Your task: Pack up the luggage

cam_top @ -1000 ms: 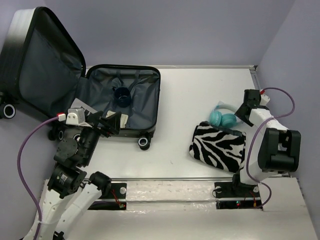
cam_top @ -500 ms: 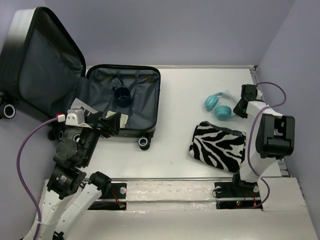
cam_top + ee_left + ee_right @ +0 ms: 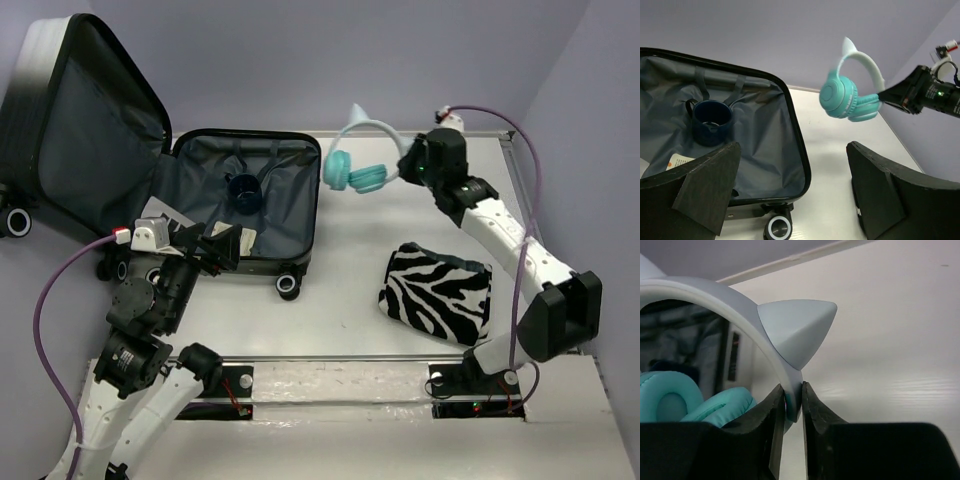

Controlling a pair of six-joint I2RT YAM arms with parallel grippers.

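Luggage [image 3: 295, 215] lies open at the table's [image 3: 400, 230] left, a mug [image 3: 243, 190] inside, and the cat-ear headphones [image 3: 368, 178], pinched at the headband [image 3: 715, 295] by the narrowly closed right gripper [image 3: 792, 405], are best carried past its rim before release, the left gripper [image 3: 792, 170] being held wide open, empty.

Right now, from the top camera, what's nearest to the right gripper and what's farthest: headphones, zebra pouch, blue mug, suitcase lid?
1. headphones, clamped in the right gripper itself.
2. zebra pouch, lying on the table, right side.
3. blue mug, inside the suitcase, on the left.
4. suitcase lid, standing open at the far left.
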